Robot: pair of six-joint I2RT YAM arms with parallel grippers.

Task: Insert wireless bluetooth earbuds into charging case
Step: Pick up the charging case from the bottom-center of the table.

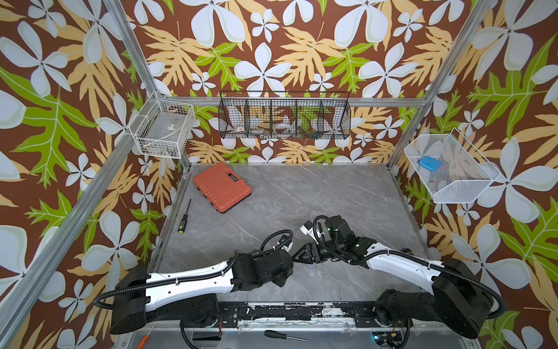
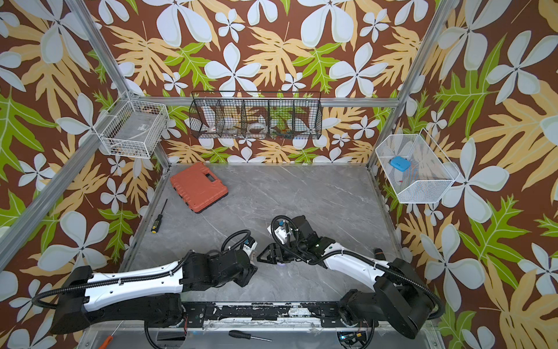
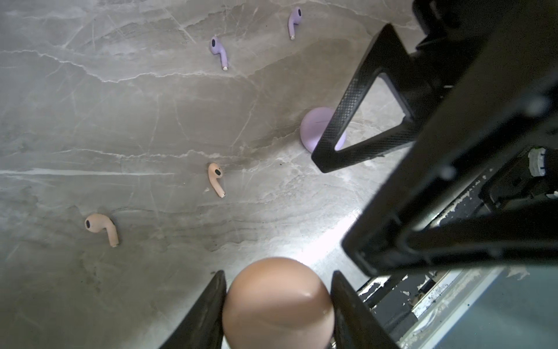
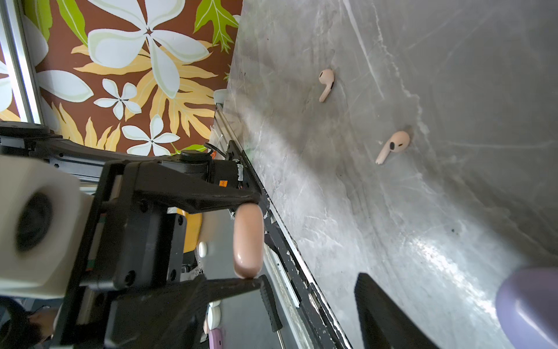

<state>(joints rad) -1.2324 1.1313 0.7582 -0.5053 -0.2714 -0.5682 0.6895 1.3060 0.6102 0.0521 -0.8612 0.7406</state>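
Earbuds, two pink, two lavender, lie loose on table beyond left gripper, jaws pinching pink case; right gripper, jaws spread beside lavender case; buds likely light, slick, best nipped across stem.

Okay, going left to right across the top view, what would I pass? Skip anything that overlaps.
In a top view: white wire basket → orange tool case → right hand → white mesh basket holding a blue item. The screwdriver and the black wire basket overlap others, so they are left out.
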